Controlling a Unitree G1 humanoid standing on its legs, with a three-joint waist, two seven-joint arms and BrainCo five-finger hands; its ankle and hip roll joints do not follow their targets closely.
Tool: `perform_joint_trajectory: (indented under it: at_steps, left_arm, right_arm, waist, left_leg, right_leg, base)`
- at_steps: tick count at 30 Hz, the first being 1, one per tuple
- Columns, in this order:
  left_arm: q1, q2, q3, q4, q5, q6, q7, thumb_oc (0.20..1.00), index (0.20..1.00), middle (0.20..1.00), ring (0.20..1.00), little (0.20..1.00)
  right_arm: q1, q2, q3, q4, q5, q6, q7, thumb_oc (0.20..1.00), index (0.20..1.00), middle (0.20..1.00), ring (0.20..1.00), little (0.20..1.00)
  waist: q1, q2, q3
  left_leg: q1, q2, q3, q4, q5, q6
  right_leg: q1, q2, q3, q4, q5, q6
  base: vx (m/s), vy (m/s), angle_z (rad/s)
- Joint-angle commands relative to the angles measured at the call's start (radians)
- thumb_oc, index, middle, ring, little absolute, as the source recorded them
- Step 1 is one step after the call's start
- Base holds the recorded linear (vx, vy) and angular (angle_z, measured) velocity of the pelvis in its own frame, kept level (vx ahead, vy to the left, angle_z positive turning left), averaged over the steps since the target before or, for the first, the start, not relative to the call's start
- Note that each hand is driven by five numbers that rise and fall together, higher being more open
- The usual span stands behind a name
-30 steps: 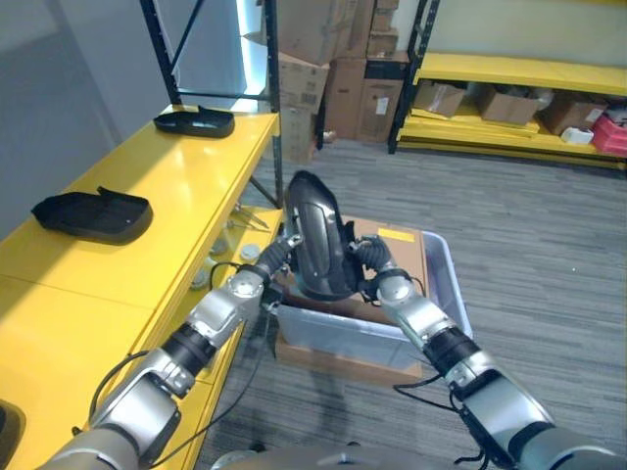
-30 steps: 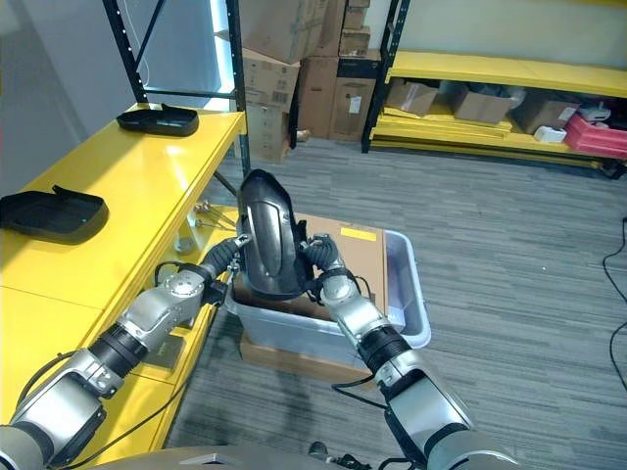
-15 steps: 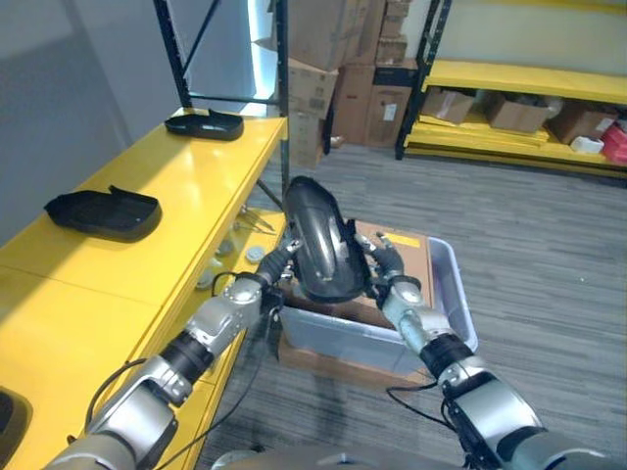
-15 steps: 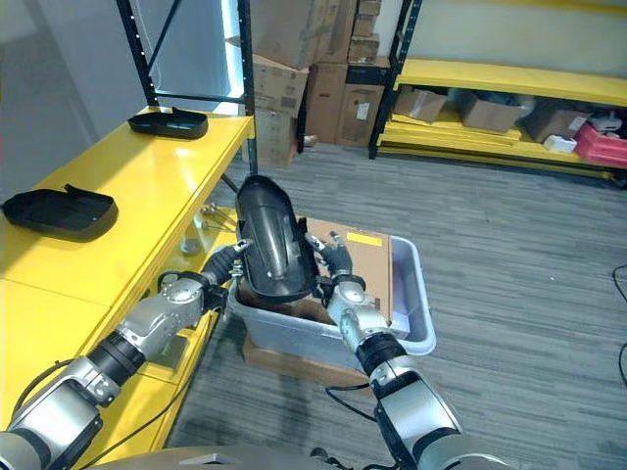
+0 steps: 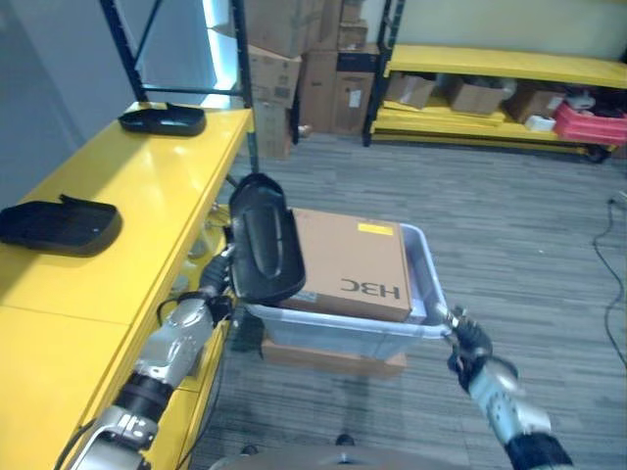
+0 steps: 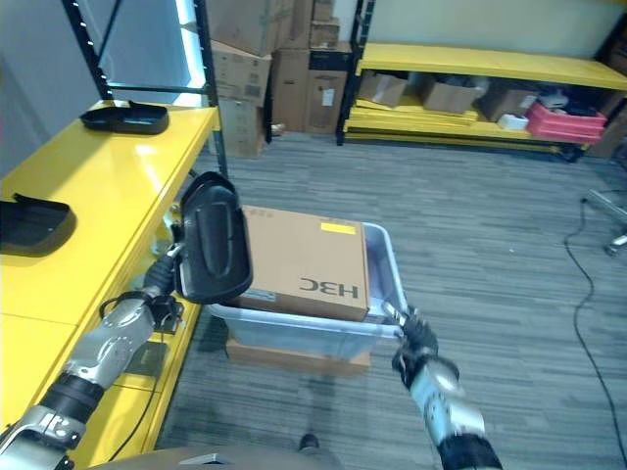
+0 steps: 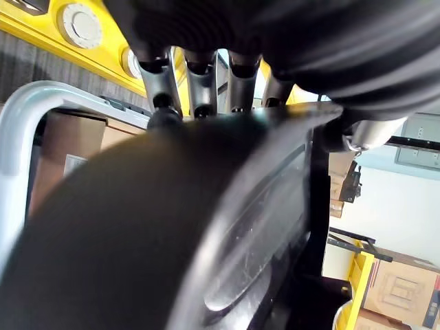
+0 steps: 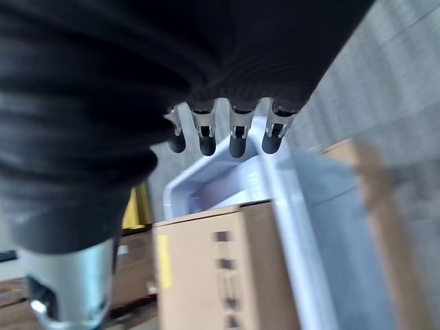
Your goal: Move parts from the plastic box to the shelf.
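Far left: yellow shelf [image 5: 147, 196], its long top running away from me. Two black parts already lie on it, well apart: one near [image 5: 57, 223], one at the far end [image 5: 162, 119].

Next: my left hand [image 5: 217, 282], raised between the shelf edge and the box. In its wrist view the fingers [image 7: 159, 75] curl over the rim of the part, so I read it as clamped on.

Held item: black part [image 5: 265, 240], a curved glossy shell, upright, clear of the box and just beside the shelf edge. Not yet over the shelf top.

Centre: plastic box [image 5: 431, 294], pale, on a brown carton on the floor, with another brown carton [image 5: 348, 259] lying across its top.

Right: my right hand [image 5: 468, 345], low beside the box's near right corner, holding nothing; the fingers [image 8: 206, 134] hang loosely apart, touching nothing I can see.

Risk, as I judge it: one hand alone carries a broad, smooth shell, gripped at one edge. It could pivot or slip as I swing it left. Its lower end could also strike the shelf's front edge if I do not lift enough.
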Motion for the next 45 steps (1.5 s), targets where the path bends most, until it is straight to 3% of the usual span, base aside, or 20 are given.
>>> perform_joint_trajectory:
  at_steps: [1,3,6,9,12,17,21,24,25,29,30,31,33,38,42,45]
  left_arm:
    - [-0.092,0.022,0.026,-0.053,0.063,-0.199,0.003,0.2,0.2,0.2,0.2,0.2]
    - [-0.072,0.047,0.073,-0.089,0.115,-0.262,0.043,0.2,0.2,0.2,0.2,0.2]
    - [-0.066,0.06,0.105,-0.117,0.127,-0.275,0.076,0.2,0.2,0.2,0.2,0.2]
    - [-0.08,0.083,0.147,-0.141,0.175,-0.314,0.122,0.2,0.2,0.2,0.2,0.2]
    - [-0.075,0.114,0.198,-0.217,0.241,-0.344,0.193,0.2,0.2,0.2,0.2,0.2]
    - [-0.004,0.142,0.288,-0.355,0.303,-0.322,0.286,0.2,0.2,0.2,0.2,0.2]
    - [0.087,0.154,0.364,-0.408,0.306,-0.334,0.3,0.2,0.2,0.2,0.2,0.2]
    - [0.127,0.151,0.402,-0.406,0.31,-0.337,0.286,0.2,0.2,0.2,0.2,0.2]
    - [0.136,0.15,0.407,-0.403,0.32,-0.335,0.289,0.2,0.2,0.2,0.2,0.2]
    - [0.173,0.127,0.421,-0.4,0.345,-0.34,0.295,0.2,0.2,0.2,0.2,0.2]
    - [0.175,0.126,0.422,-0.399,0.346,-0.34,0.303,0.2,0.2,0.2,0.2,0.2]
    - [0.175,0.124,0.422,-0.392,0.34,-0.351,0.289,0.2,0.2,0.2,0.2,0.2]
    - [0.173,0.132,0.426,-0.382,0.342,-0.35,0.29,0.2,0.2,0.2,0.2,0.2]
    - [0.219,0.166,0.472,-0.378,0.334,-0.35,0.244,0.2,0.2,0.2,0.2,0.2]
    - [0.272,0.189,0.513,-0.371,0.296,-0.38,0.201,0.2,0.2,0.2,0.2,0.2]
    - [0.266,0.198,0.514,-0.365,0.299,-0.402,0.183,0.2,0.2,0.2,0.2,0.2]
  right_arm:
    - [-0.046,-0.011,0.033,0.032,-0.096,0.079,0.111,1.0,1.0,1.0,1.0,1.0]
    - [0.041,0.016,0.072,0.145,-0.16,0.081,0.177,1.0,1.0,1.0,1.0,1.0]
    - [0.074,0.037,0.1,0.236,-0.233,0.062,0.212,1.0,1.0,1.0,1.0,1.0]
    - [0.071,0.067,0.145,0.428,-0.334,-0.012,0.259,1.0,1.0,1.0,1.0,1.0]
    - [0.052,0.092,0.205,0.552,-0.419,-0.049,0.26,1.0,1.0,1.0,1.0,1.0]
    - [0.025,0.098,0.26,0.603,-0.515,-0.051,0.219,1.0,1.0,1.0,1.0,1.0]
    - [-0.01,0.095,0.291,0.657,-0.593,-0.062,0.194,1.0,1.0,1.0,1.0,1.0]
    - [-0.015,0.092,0.305,0.64,-0.613,-0.028,0.178,1.0,1.0,1.0,1.0,1.0]
    - [-0.017,0.092,0.309,0.636,-0.618,-0.016,0.176,1.0,1.0,1.0,1.0,1.0]
    - [-0.039,0.104,0.297,0.649,-0.633,0.009,0.163,1.0,1.0,1.0,1.0,1.0]
    - [-0.041,0.106,0.297,0.653,-0.65,0.008,0.172,1.0,1.0,1.0,1.0,1.0]
    - [-0.048,0.125,0.298,0.679,-0.657,-0.001,0.172,1.0,1.0,1.0,1.0,1.0]
    - [-0.047,0.14,0.314,0.696,-0.676,-0.002,0.169,1.0,1.0,1.0,1.0,1.0]
    - [-0.078,0.154,0.331,0.737,-0.724,0.02,0.156,1.0,1.0,1.0,1.0,1.0]
    - [-0.103,0.166,0.344,0.713,-0.656,0.029,0.154,1.0,1.0,1.0,1.0,1.0]
    - [-0.111,0.178,0.34,0.673,-0.573,0.047,0.124,1.0,1.0,1.0,1.0,1.0]
  waist:
    - [0.007,0.016,-0.042]
    - [0.001,0.01,-0.038]
    - [0.003,0.008,-0.038]
    - [0.023,0.009,-0.034]
    - [0.063,0.013,-0.023]
    - [0.13,0.022,-0.004]
    - [0.208,0.035,0.022]
    - [0.229,0.039,0.043]
    - [0.228,0.038,0.042]
    - [0.226,0.025,0.05]
    - [0.225,0.024,0.051]
    - [0.219,0.026,0.053]
    - [0.22,0.036,0.05]
    - [0.276,0.056,0.028]
    - [0.323,0.065,0.009]
    - [0.328,0.072,0.007]
  left_leg:
    - [-0.03,0.019,-0.001,0.027,-0.014,0.015]
    - [-0.033,0.02,-0.006,0.024,-0.013,0.013]
    - [-0.036,0.022,-0.011,0.023,-0.013,0.01]
    - [-0.048,0.027,-0.032,0.025,-0.01,0.006]
    - [-0.07,0.038,-0.078,0.038,-0.004,-0.006]
    - [-0.112,0.049,-0.146,0.045,0.023,-0.03]
    - [-0.199,0.064,-0.153,0.031,0.095,-0.07]
    - [-0.267,0.096,-0.042,0.076,0.129,-0.087]
    - [-0.262,0.104,-0.013,0.089,0.111,-0.099]
    - [-0.251,0.084,0.122,0.206,0.033,-0.068]
    - [-0.25,0.082,0.132,0.217,0.025,-0.066]
    - [-0.235,0.083,0.23,0.227,0.018,-0.058]
    - [-0.22,0.088,0.277,0.188,0.041,-0.06]
    - [-0.166,-0.017,0.162,0.07,0.009,-0.015]
    - [-0.127,-0.057,0.072,0.011,0.009,0.007]
    - [-0.117,-0.077,0.03,0.009,-0.003,0.032]
  right_leg:
    - [-0.01,-0.032,-0.075,0.042,-0.004,0.047]
    - [-0.015,-0.022,-0.067,0.052,-0.014,0.041]
    - [-0.016,-0.017,-0.066,0.058,-0.022,0.037]
    - [-0.018,-0.007,-0.072,0.067,-0.036,0.029]
    - [-0.013,0.011,-0.091,0.077,-0.058,0.012]
    - [-0.003,0.034,-0.135,0.076,-0.082,-0.008]
    - [0.032,0.044,-0.21,0.041,-0.084,-0.008]
    - [0.05,0.038,-0.32,0.024,-0.078,-0.008]
    - [0.059,0.038,-0.335,0.023,-0.089,-0.003]
    - [0.045,0.009,-0.412,0.051,-0.08,-0.009]
    - [0.045,0.006,-0.418,0.053,-0.08,-0.009]
    - [0.059,-0.004,-0.468,0.055,-0.073,-0.004]
    - [0.079,-0.006,-0.502,0.046,-0.072,-0.001]
    - [0.093,-0.025,-0.481,0.048,-0.073,0.025]
    - [0.092,-0.068,-0.476,0.085,-0.078,0.052]
    - [0.065,-0.125,-0.447,0.192,-0.091,0.055]
  base:
    - [-0.07,-0.078,-0.07]
    - [-0.06,-0.083,-0.11]
    - [-0.03,-0.069,-0.02]
    - [-0.06,-0.108,0.09]
    - [-0.08,-0.143,0.22]
    - [-0.09,-0.125,0.42]
    - [-0.12,-0.083,0.5]
    - [-0.12,-0.064,1.08]
    - [-0.08,0.004,1.52]
    - [-0.1,0.089,0.99]
    - [-0.1,0.136,1.24]
    - [-0.06,0.129,1.32]
    - [-0.01,0.14,1.42]
    - [0.08,0.186,0.81]
    - [0.1,0.177,0.34]
    - [0.08,0.175,0.22]
